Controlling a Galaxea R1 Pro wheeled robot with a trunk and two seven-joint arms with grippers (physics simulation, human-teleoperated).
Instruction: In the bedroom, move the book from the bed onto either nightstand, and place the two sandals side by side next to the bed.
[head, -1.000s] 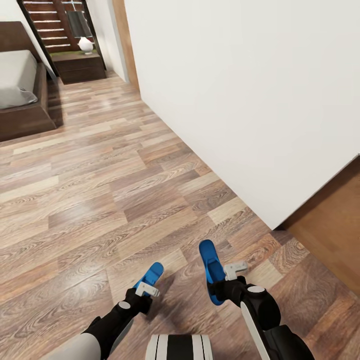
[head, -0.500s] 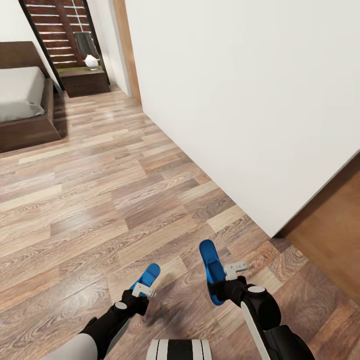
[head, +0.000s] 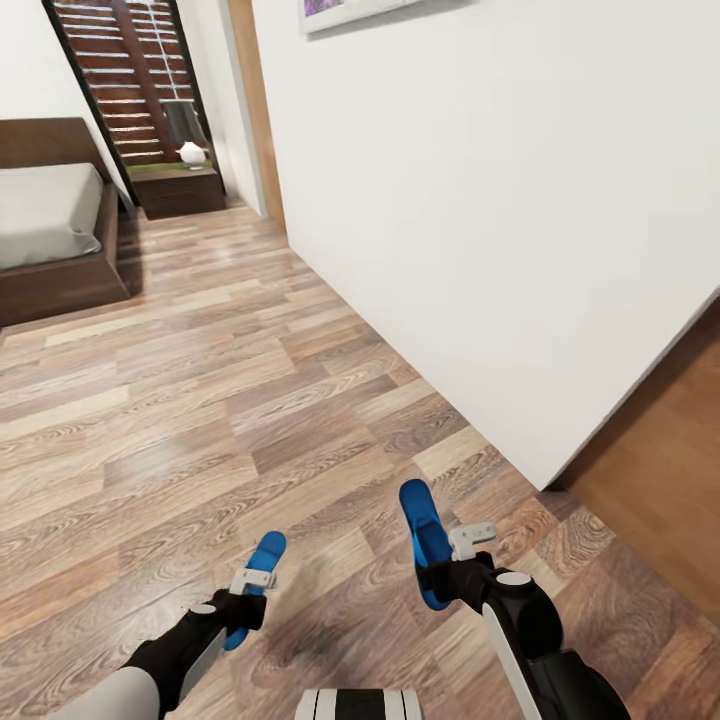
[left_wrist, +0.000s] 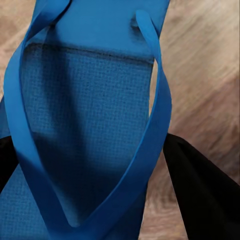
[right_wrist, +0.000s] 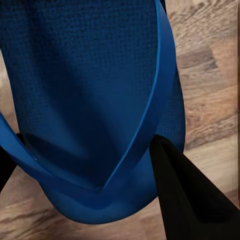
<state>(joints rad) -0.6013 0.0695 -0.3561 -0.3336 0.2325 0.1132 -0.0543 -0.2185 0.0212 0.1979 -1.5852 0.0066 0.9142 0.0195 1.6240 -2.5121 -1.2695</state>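
Note:
I carry one bright blue sandal in each gripper above the wood-plank floor. My left gripper (head: 243, 603) is shut on the left sandal (head: 262, 562), whose sole and thong straps (left_wrist: 90, 130) show close up in the left wrist view. My right gripper (head: 452, 572) is shut on the right sandal (head: 424, 535), seen close up as a blue sole (right_wrist: 95, 100) in the right wrist view. The bed (head: 50, 235), with pale-grey mattress and dark frame, stands far off at the upper left. A dark nightstand (head: 178, 188) sits beside it near the window. The book is out of view.
A long white wall (head: 500, 200) runs along my right, with a picture frame (head: 350, 10) at its top. A brown door (head: 650, 470) opening lies at lower right. A white lamp (head: 192, 152) stands on the nightstand. Open plank floor (head: 200, 400) stretches toward the bed.
The view has tilted up and shifted, bringing the picture frame into sight. My left arm has swung leftward and lower with its sandal. The right arm holds the same pose.

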